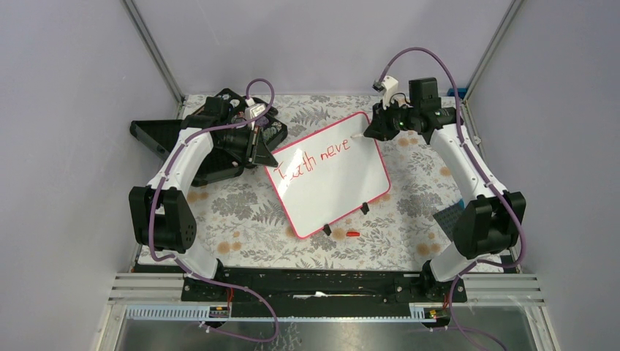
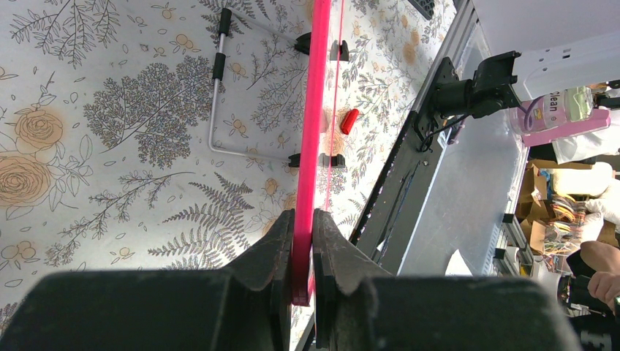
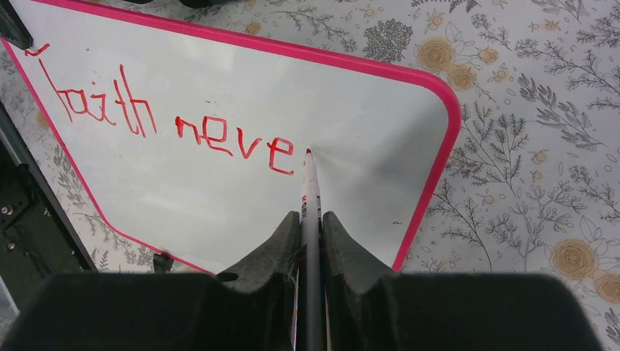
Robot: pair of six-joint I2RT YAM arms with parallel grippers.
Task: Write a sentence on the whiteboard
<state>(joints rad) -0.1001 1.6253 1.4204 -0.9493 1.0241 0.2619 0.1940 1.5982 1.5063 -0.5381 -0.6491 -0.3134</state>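
Observation:
The whiteboard [image 1: 333,175] stands tilted on two black clip feet in the middle of the floral table, with red writing "faith neve" on it. My left gripper [image 1: 257,150] is shut on the board's red-pink rim [image 2: 310,146] at its far left corner. My right gripper [image 1: 374,130] is shut on a white marker [image 3: 310,190]. The marker's red tip touches the board [image 3: 219,80] just right of the last "e". A red marker cap [image 1: 353,234] lies on the table in front of the board; it also shows in the left wrist view [image 2: 349,121].
A black compartment case [image 1: 212,142] lies at the back left under my left arm. A wire stand [image 2: 219,95] props the board from behind. A dark flat piece [image 1: 447,218] lies near my right arm. Grey walls enclose the table on three sides.

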